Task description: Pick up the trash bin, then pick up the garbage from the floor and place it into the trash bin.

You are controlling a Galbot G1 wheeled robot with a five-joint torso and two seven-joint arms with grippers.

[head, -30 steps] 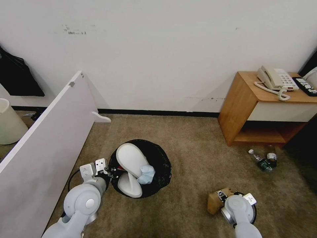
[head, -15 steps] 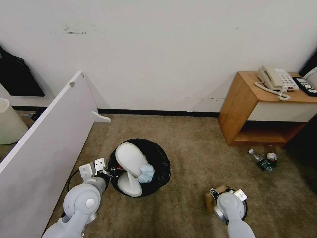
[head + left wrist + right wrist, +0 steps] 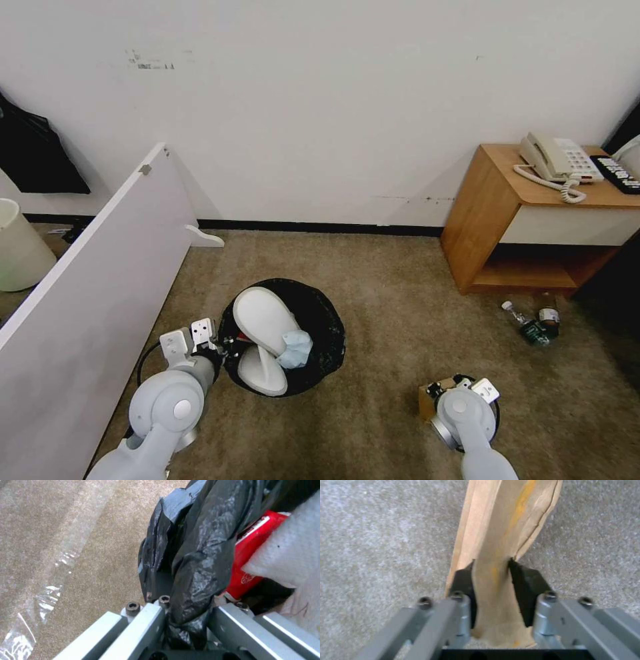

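Brown short-pile carpet (image 3: 393,333) runs up to a plain white wall, with a slanted white panel (image 3: 87,280) on the robot's left and a wooden bedside cabinet (image 3: 493,220) at far right carrying a cream corded telephone (image 3: 553,160) and a black remote control (image 3: 619,175).

Centre stage, the small round trash bin lined with a crinkly black plastic bag (image 3: 320,333) sits near the middle of the floor. Two flat white slippers (image 3: 263,323) poke out of it, one propped over the other, and a crumpled light-blue cloth (image 3: 295,350) is tucked against them. From the left wrist camera, a red packet (image 3: 253,555) is wedged inside between the black liner and white material.

Left gripper (image 3: 223,347) is right at the bin's near-left rim, and its fingers (image 3: 146,622) are pinched narrow on a bunched fold of the bag at the rim, one inside and one outside.

Over to the right gripper (image 3: 491,590), low over the carpet at lower right: its black pads (image 3: 521,585) are clamped on both sides of a flattened brown cardboard piece (image 3: 506,522), which stands up edge-on away from the jaws. In the head view a sliver of that cardboard peeks out beside the right wrist, well apart from the bin.

Two plastic bottles (image 3: 533,323) lie on the carpet just in front of the cabinet's open lower shelf. A pale green-white bucket (image 3: 17,247) stands at far left behind the panel.
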